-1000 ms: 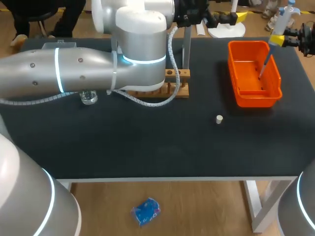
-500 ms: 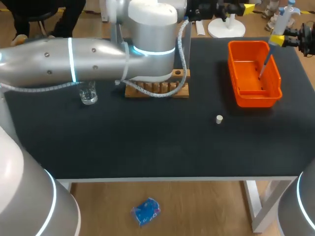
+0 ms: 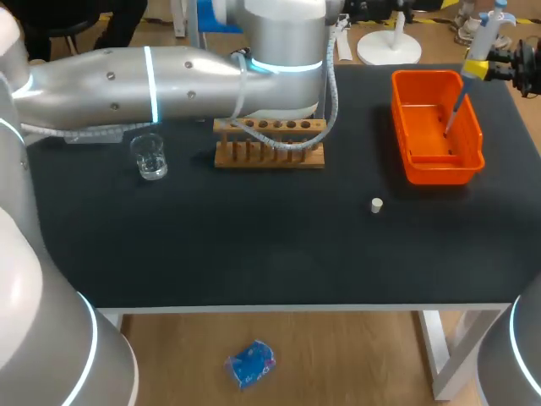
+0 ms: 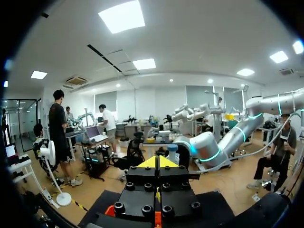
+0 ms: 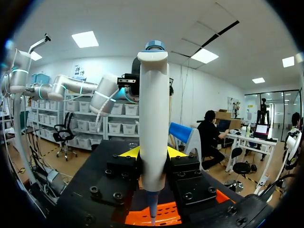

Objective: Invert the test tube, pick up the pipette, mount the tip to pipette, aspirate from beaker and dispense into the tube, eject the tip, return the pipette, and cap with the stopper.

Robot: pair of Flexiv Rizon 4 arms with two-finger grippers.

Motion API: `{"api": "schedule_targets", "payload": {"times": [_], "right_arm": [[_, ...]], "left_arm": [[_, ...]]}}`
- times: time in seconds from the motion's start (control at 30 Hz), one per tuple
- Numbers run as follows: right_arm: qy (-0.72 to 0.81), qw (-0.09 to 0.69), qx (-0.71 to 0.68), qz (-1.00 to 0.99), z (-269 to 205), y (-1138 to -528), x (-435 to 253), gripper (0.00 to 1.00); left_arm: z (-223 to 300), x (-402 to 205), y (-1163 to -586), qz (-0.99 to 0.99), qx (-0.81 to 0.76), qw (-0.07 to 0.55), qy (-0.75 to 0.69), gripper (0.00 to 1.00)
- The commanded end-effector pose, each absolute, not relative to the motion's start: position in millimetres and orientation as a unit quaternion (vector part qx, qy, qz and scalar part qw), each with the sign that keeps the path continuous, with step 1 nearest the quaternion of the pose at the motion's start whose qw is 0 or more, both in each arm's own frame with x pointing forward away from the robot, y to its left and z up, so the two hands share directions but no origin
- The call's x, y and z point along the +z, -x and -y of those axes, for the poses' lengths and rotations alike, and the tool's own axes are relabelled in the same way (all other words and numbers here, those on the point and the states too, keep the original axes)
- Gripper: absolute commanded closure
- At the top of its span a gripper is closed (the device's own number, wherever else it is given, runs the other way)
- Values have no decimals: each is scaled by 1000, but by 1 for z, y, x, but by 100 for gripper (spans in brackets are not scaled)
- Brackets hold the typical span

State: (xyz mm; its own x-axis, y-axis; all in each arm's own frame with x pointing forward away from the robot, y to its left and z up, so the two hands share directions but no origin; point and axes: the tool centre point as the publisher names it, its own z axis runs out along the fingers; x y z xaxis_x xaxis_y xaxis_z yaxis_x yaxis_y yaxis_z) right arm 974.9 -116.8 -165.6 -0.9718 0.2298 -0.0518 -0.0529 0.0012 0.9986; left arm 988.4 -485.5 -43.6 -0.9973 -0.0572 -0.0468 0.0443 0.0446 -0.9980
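My right gripper (image 3: 478,69) hovers over the far right corner of the orange bin (image 3: 423,165), shut on a white pipette (image 3: 488,32) held upright. The pipette's thin tip (image 3: 453,112) points down into the bin. In the right wrist view the pipette (image 5: 153,118) stands between the yellow tips of the gripper (image 5: 153,154). My left arm (image 3: 169,80) crosses the table's far side, its wrist above the wooden rack (image 3: 269,144). In the left wrist view its gripper (image 4: 158,162) is shut on nothing. The glass beaker (image 3: 152,157) stands left of the rack. A small white stopper (image 3: 377,204) lies mid-table. I see no test tube.
The black table (image 3: 254,245) is bare in front of the rack and around the stopper. The orange bin takes up the far right. The left arm's big forearm hangs high over the far left of the table, clear of the beaker.
My left arm has swung back toward the far edge, uncovering the rack, and its gripper has closed from wide open. The right arm and pipette have not moved.
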Motion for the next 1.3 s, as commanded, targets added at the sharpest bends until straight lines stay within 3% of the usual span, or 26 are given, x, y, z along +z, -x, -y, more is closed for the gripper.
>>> {"api": "schedule_targets", "payload": {"times": [0.03,1.3], "right_arm": [[-62,100,704,-700,118,-975,-166,100],[-62,100,704,-700,118,-975,-166,100]], "left_arm": [[501,-46,-993,-705,-708,34,-1,100],[520,-60,-986,-699,-715,4,-7,100]]}}
